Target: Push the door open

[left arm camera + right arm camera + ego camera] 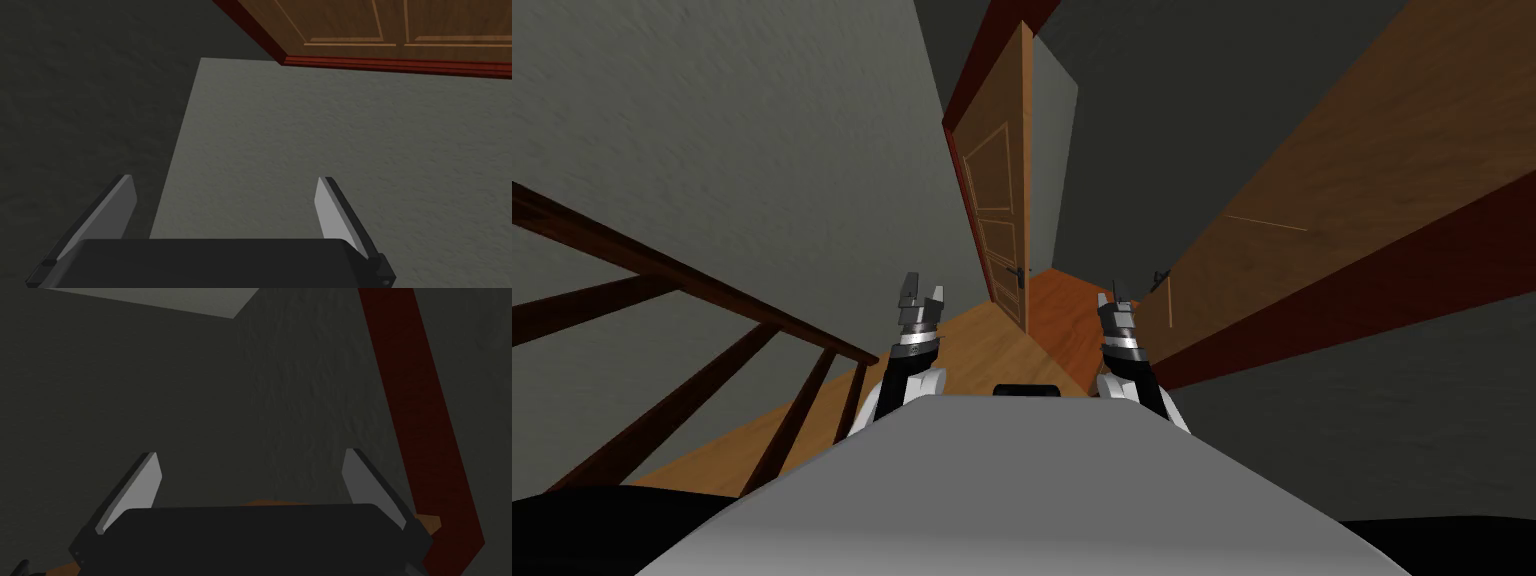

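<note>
The robot stands in a narrow corridor with a wooden floor (982,350), grey walls (762,120) on both sides and a dark wooden banister (662,270) slanting along its left. The panelled wooden door (997,190) lies straight ahead at the corridor's end, hung in a dark red frame (992,60); it stands ajar, its free edge turned towards the robot, with a small dark handle (1022,272) low on that edge and a strip of floor showing past it. A second wooden door (1332,170) runs along the robot's right, above a dark red band (1362,290), and carries its own dark handle (1162,277). Both arms are raised in front of the chest. The left gripper (923,288) hangs short of the door ahead and apart from it, while the right gripper (1113,298) hangs short of the second door's handle, clear of it. In the left wrist view the left gripper (225,178) has its fingers (335,210) spread wide on nothing, facing grey wall below a door panel (350,20). In the right wrist view the right gripper (251,454) is likewise spread and empty, facing dim wall (175,388) beside a dark red strip (415,403).
</note>
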